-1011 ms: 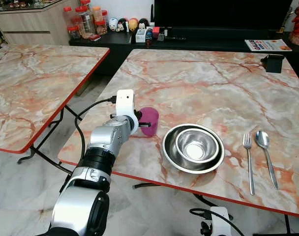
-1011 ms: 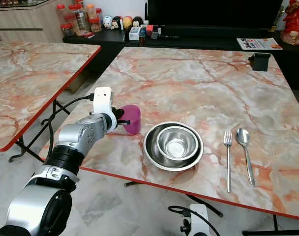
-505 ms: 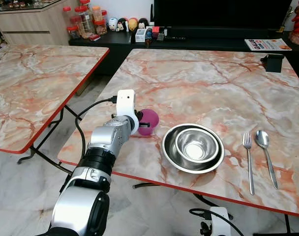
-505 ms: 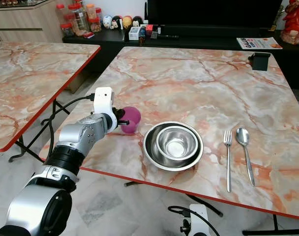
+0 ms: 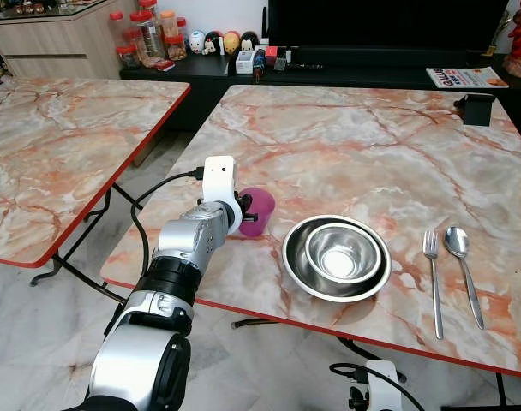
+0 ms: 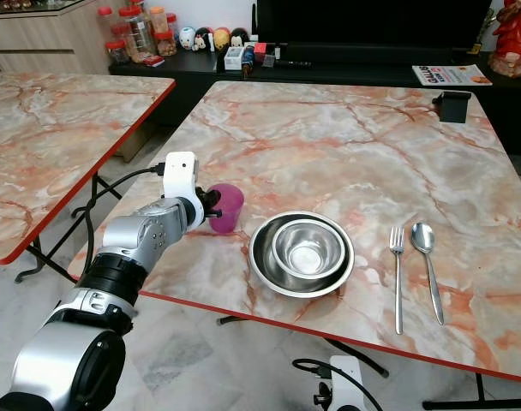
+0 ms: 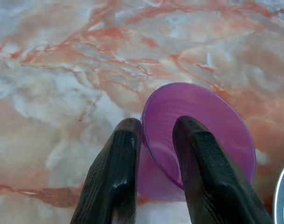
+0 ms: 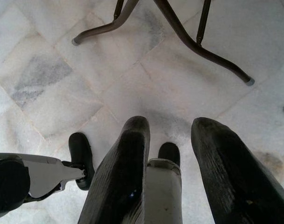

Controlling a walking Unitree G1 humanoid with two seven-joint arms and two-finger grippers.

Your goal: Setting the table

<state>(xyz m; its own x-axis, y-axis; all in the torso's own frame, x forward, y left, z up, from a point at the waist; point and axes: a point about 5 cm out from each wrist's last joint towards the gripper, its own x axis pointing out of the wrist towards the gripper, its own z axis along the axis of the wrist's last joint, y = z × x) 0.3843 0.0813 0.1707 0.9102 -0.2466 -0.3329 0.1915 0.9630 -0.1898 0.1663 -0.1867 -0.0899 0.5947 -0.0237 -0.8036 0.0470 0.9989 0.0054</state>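
Observation:
A purple plastic cup (image 5: 259,211) sits tilted near the left edge of the marble table (image 5: 372,145). My left gripper (image 5: 242,213) is partly open around the cup's rim. In the left wrist view, one of the gripper's (image 7: 156,127) black fingers (image 7: 198,158) is inside the cup (image 7: 212,121) and the other is outside its wall. To the right of the cup, a small steel bowl (image 5: 344,254) is nested in a larger steel bowl (image 5: 296,265). A fork (image 5: 434,282) and a spoon (image 5: 463,267) lie side by side further right. My right gripper (image 8: 170,140) hangs open over the tiled floor.
A second marble table (image 5: 55,154) stands to the left across a narrow floor gap (image 5: 162,158). A black holder (image 5: 477,110) sits at the table's far right corner. Behind are a dark cabinet with jars (image 5: 145,34), figurines and a booklet (image 5: 466,78).
The purple cup stood upright a second ago, tipped over in the left gripper's hold, and now leans a little less. The arm has barely moved.

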